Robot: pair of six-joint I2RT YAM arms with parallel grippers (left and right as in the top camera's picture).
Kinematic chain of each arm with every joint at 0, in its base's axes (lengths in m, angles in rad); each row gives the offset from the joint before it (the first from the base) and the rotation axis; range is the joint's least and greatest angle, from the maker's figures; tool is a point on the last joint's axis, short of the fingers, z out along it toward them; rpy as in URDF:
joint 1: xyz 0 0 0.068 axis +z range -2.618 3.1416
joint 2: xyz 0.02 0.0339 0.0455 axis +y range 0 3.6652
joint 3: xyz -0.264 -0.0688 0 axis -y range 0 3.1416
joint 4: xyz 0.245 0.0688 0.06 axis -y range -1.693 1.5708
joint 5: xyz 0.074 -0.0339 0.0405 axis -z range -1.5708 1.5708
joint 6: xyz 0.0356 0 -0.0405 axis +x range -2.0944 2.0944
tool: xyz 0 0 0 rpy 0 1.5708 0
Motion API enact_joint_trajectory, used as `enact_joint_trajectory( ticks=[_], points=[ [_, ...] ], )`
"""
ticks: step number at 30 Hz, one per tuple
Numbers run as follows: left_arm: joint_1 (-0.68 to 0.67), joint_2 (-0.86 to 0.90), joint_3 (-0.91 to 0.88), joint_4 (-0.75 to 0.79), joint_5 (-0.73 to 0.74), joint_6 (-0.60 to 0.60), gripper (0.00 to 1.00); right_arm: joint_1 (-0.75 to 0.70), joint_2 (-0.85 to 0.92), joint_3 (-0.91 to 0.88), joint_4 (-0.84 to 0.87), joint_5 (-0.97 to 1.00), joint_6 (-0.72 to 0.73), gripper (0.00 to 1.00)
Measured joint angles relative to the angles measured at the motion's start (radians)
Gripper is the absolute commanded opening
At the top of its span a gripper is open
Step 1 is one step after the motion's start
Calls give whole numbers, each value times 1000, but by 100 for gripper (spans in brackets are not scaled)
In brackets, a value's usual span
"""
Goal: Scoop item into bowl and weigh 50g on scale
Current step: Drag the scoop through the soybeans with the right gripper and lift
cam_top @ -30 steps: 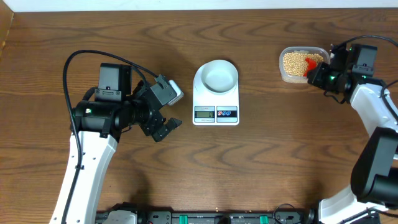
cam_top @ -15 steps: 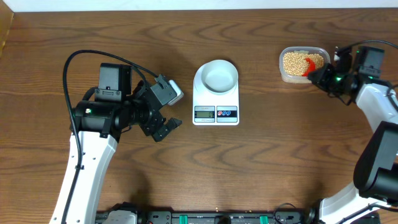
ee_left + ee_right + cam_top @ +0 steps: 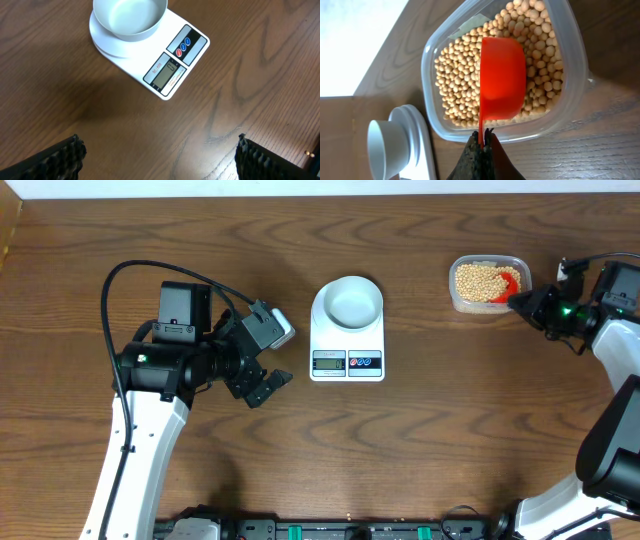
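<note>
The beans (image 3: 460,75) are nearly all in a clear plastic tub (image 3: 570,30) at the far right of the bench (image 3: 450,430). None are in the bowl (image 3: 348,302) yet. An orange-red scoop (image 3: 502,75) lies on top of the beans. I cannot see any beans in it.

The scoop's thin handle runs straight back from the cup, over the near wall of the tub, into the right end effector (image 3: 481,142). Its two fingers are pressed together on the handle, pinching it. So the scoop's long line points from the fingers out across the beans.

The pale bowl stands on the white scale (image 3: 347,362), in the middle of the bench. From the tub it is off toward the left arm's side and a bit nearer the robot, well apart from the tub. The next move is likely to dig into the beans, then carry a load that way. I see nothing standing between tub and bowl. The tub wall under the handle is what the scoop must lift over.

The left end effector (image 3: 268,388) is near the scale, its fingers spread wide and holding nothing. It is closer to the bowl, but the right arm has the scoop. The scale reads 0.
</note>
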Motion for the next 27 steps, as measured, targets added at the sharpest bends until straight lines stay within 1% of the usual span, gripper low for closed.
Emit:
enact_joint_trajectory(
  ticks=[27],
  points=[
    [0,0,0,0,0,0,98,-125,0,0,10,-220,51,1]
  ],
)
